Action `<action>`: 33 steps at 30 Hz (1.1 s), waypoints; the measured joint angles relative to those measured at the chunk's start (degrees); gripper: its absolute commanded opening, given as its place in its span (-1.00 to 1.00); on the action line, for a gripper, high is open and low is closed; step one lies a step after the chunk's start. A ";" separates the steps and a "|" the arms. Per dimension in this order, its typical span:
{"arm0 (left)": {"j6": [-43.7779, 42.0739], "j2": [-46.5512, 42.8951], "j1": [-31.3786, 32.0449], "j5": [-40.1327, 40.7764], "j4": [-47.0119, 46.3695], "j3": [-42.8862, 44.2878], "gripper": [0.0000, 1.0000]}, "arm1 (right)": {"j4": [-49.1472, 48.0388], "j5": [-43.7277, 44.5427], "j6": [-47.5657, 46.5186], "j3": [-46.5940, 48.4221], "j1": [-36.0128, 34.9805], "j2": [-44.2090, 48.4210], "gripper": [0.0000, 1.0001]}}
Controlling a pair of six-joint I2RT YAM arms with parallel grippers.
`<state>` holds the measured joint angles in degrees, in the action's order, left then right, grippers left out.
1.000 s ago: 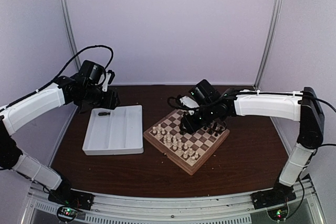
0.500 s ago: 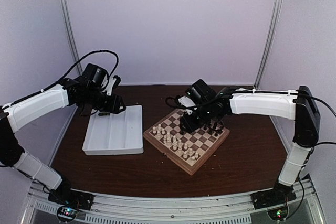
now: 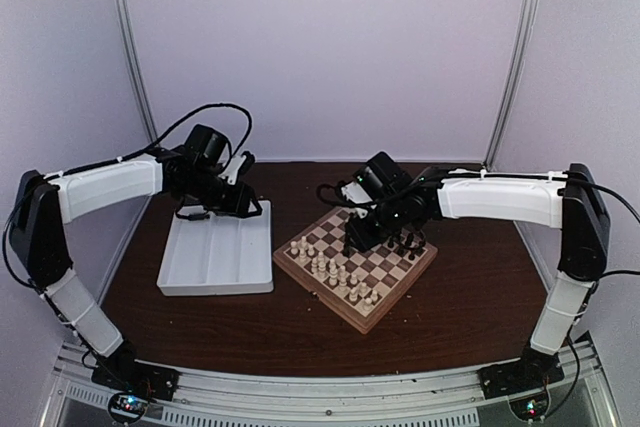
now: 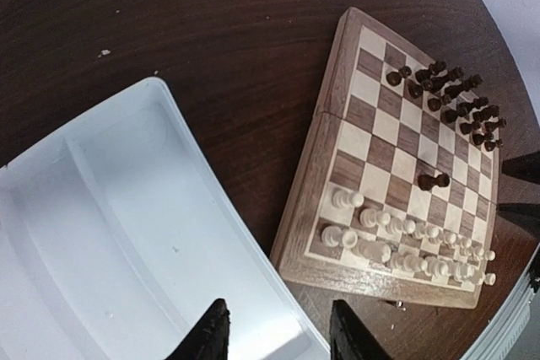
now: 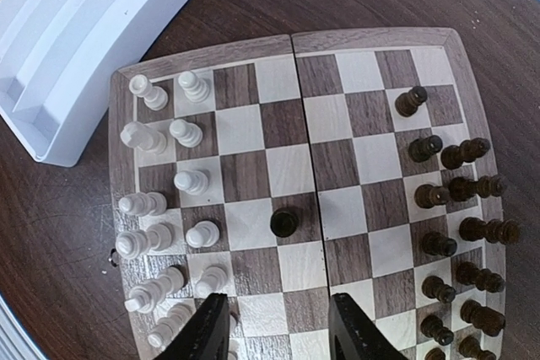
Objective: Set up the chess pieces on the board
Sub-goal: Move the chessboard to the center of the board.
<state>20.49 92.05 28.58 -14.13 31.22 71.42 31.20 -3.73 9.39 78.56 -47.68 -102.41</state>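
Observation:
The board [image 3: 315, 297] lies at an angle right of centre. Several dark chess pieces [image 3: 408, 244] stand along its far right side, and cream-white pieces [image 3: 330, 267] along its near left side. My right gripper [image 3: 358, 237] hovers open and empty over the board's middle. In the right wrist view its jaws [image 5: 278, 330] stand apart just short of a lone dark piece [image 5: 284, 223] on a central dark square; that piece also shows in the left wrist view [image 4: 433, 180]. My left gripper [image 3: 240, 207] is open and empty over the tray's far right edge [image 4: 278, 343].
A white compartment tray [image 3: 215, 267] lies left of the board, nearly touching it. A small dark thing [image 3: 196, 214] lies in its far left part under the left arm. Dark brown tabletop surrounds both. Walls close the back and sides.
My left gripper has swung right, from the middle of the tray's far side to its far right edge. My right gripper has hardly moved over the board.

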 measured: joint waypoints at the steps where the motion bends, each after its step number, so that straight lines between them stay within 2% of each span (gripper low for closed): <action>1: -0.07 2.32 0.02 -0.48 -0.11 1.81 -0.21 | -0.20 0.20 0.09 -0.39 0.13 0.33 -0.12; 5: -0.28 9.97 0.31 -2.19 -1.16 7.39 -0.25 | -0.50 0.98 0.92 -3.34 2.10 3.76 -0.11; 9: -0.28 17.86 0.92 -4.50 -1.18 14.45 -0.45 | -0.72 0.94 1.77 -7.63 8.02 10.56 -0.24; 11: -0.22 21.05 1.38 -5.27 -0.70 17.75 -0.62 | -1.14 0.92 2.27 -9.31 11.41 13.35 -0.42; 14: 0.17 24.79 2.03 -6.21 0.42 22.38 -1.00 | -2.32 0.48 3.26 -12.11 16.50 16.33 -0.73; 17: 0.00 28.02 2.40 -7.58 1.01 26.60 -1.00 | -3.63 -1.70 3.69 -15.37 21.42 17.70 -1.00; 25: 0.20 37.73 2.56 -9.77 4.52 37.40 -1.00 | -10.19 -14.88 7.41 -18.91 32.65 12.72 -1.00; 33: 1.84 44.78 2.38 -11.72 8.61 43.65 -1.00 | -12.15 -26.32 8.59 -15.37 36.83 0.09 -1.00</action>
<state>22.33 136.84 30.96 -25.85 39.83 115.07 19.05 -30.04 17.98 63.20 -10.85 -102.32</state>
